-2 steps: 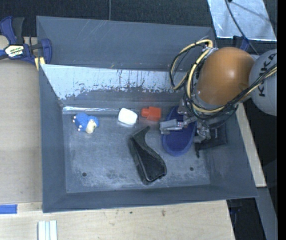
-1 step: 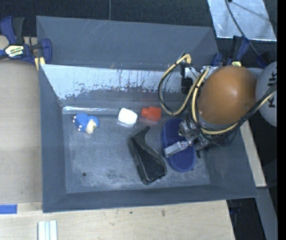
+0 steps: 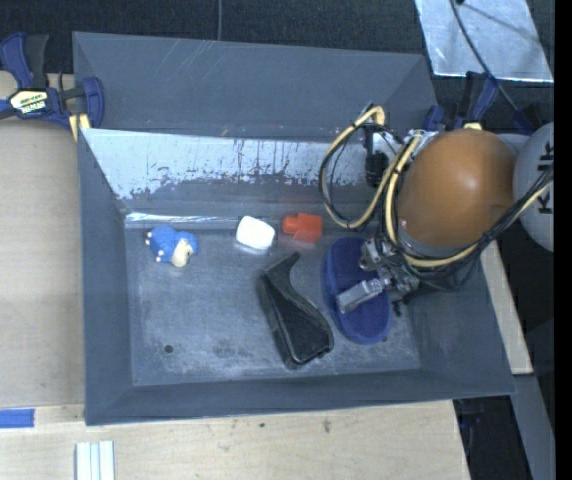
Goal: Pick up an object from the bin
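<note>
Five things in bin (image 3: 106, 298): blue-and-white toy (image 3: 170, 245), white block (image 3: 255, 233), orange block (image 3: 302, 227), black pouch (image 3: 293, 313), blue cushion (image 3: 344, 266).
Pincer (image 3: 374, 286): over the blue cushion, on the floor's right; wide or narrow, cannot tell.
Blue cushion: just right of black pouch.
Far row: toy left, blocks side by side.

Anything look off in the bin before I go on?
Nothing is spilled or broken. The bin's back wall is streaked with scrape marks. The black case lies slantwise, close beside the blue pad that the gripper is over.
</note>
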`<state>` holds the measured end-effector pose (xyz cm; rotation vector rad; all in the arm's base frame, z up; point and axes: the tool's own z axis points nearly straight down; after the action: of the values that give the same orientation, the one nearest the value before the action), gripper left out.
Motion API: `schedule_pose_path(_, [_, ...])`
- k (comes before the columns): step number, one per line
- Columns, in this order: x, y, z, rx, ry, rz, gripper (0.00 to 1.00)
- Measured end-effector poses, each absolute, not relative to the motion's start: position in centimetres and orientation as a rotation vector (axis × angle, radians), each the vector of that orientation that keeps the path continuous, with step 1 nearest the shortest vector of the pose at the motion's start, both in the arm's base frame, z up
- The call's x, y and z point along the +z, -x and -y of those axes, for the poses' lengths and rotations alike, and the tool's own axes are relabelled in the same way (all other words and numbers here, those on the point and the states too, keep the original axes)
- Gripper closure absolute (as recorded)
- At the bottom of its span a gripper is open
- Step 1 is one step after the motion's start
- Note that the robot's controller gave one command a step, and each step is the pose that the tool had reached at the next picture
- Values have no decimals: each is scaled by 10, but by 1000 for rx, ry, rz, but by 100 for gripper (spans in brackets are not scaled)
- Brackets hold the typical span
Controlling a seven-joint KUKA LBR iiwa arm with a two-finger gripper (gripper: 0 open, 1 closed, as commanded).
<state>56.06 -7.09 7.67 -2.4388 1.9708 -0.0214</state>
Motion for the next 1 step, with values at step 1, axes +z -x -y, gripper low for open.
schedule_pose_path(1, [128, -563, 71, -7, 2438, -1975, 100])
